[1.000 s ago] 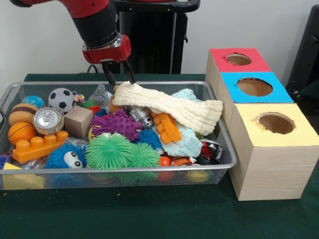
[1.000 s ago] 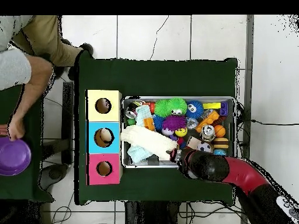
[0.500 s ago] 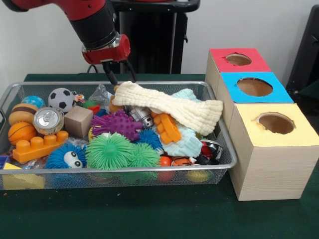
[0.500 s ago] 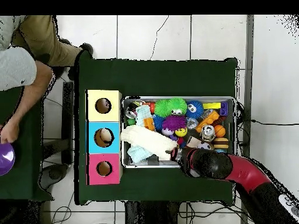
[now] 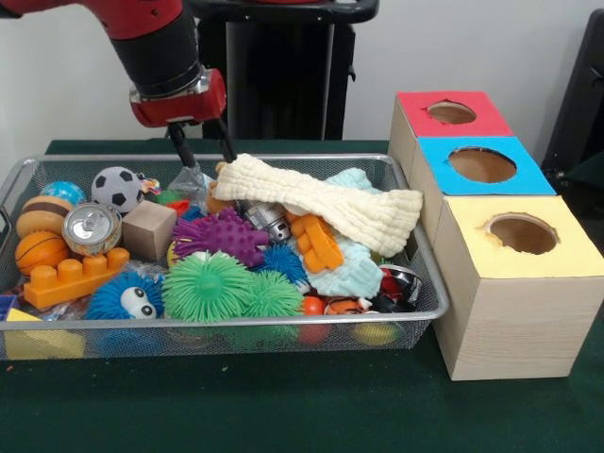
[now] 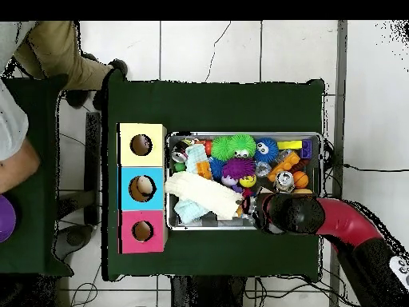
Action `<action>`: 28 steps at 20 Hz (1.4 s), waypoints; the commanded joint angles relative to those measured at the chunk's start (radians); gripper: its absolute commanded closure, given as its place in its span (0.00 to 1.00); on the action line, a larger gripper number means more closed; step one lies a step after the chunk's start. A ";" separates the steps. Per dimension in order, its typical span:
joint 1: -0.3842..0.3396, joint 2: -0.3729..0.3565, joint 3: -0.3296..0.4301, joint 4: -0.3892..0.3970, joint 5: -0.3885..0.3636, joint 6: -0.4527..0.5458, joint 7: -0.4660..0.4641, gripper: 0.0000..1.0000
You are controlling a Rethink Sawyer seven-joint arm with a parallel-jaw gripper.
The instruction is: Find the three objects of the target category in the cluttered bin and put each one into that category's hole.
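Note:
A wire bin (image 5: pixel 415 255) holds a heap of toys. A cream cloth (image 5: pixel 321 198) lies across the top, over a light blue cloth (image 5: pixel 354 269). Around them are a purple spiky ball (image 5: pixel 222 236), green spiky balls (image 5: pixel 208 286), a soccer ball (image 5: pixel 117 188), a can (image 5: pixel 92 228), a wooden block (image 5: pixel 148 229) and an orange brick (image 5: pixel 75 276). My gripper (image 5: pixel 208 159) hangs open and empty over the bin's far side, just left of the cloth's end. From overhead the gripper (image 6: pixel 260 209) sits beside the cream cloth (image 6: pixel 200 194).
Three boxes with holes stand beside the bin: red (image 5: pixel 451 113), blue (image 5: pixel 481 165), yellow (image 5: pixel 519 236). Overhead, something pale orange shows in the blue box's hole (image 6: pixel 141 188). A person (image 6: pixel 24 144) is at the left edge, with a purple bowl (image 6: pixel 4 217).
My gripper has moved left along the bin's far side in the front view, away from the cloth's end, still open. The person's hand and purple bowl have drawn back toward the overhead view's left edge.

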 commanded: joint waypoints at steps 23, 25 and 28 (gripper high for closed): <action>0.006 -0.030 0.042 -0.125 -0.324 0.024 -0.298 0.00; 0.005 -0.031 0.044 -0.116 -0.332 0.029 -0.294 0.00; -0.006 -0.027 0.045 -0.100 -0.347 0.028 -0.292 0.00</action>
